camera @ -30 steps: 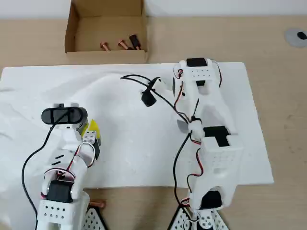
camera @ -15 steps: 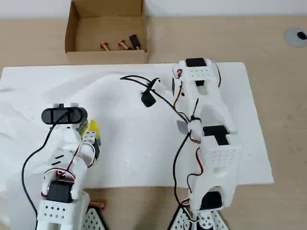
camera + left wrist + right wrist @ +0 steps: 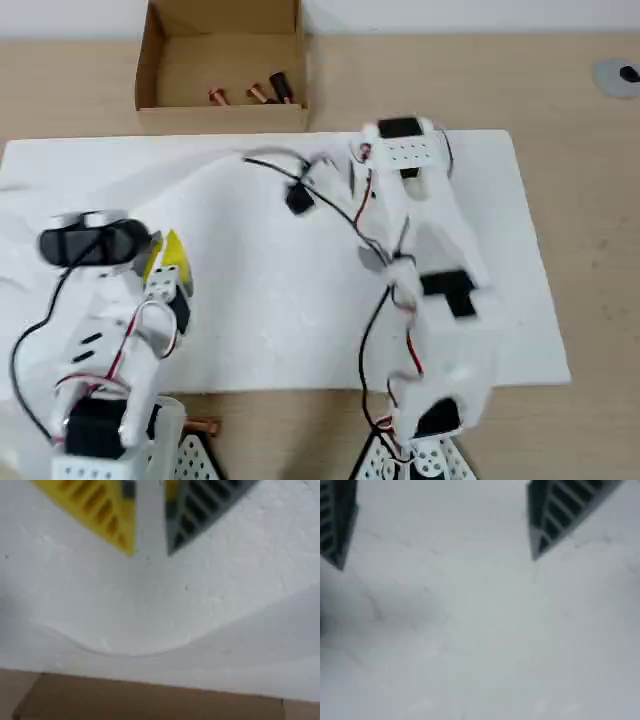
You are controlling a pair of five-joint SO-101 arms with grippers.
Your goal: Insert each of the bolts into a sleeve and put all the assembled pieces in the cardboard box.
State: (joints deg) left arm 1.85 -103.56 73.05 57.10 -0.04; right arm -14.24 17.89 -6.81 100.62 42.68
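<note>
Assembled pieces (image 3: pixel 250 93) held in cardboard box (image 3: pixel 150 70); left gripper (image 3: pixel 149 550) barely parted, right gripper (image 3: pixel 437 562) wide, both empty; stray bolt (image 3: pixel 205 428) judged next

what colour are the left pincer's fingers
One finger yellow, the other dark grey; best in the left wrist view.

A white sheet (image 3: pixel 270 290) covers the wooden table (image 3: pixel 585 250) beneath me. At two o'clock I see a grey disc (image 3: pixel 608 78) lying on bare wood.
</note>
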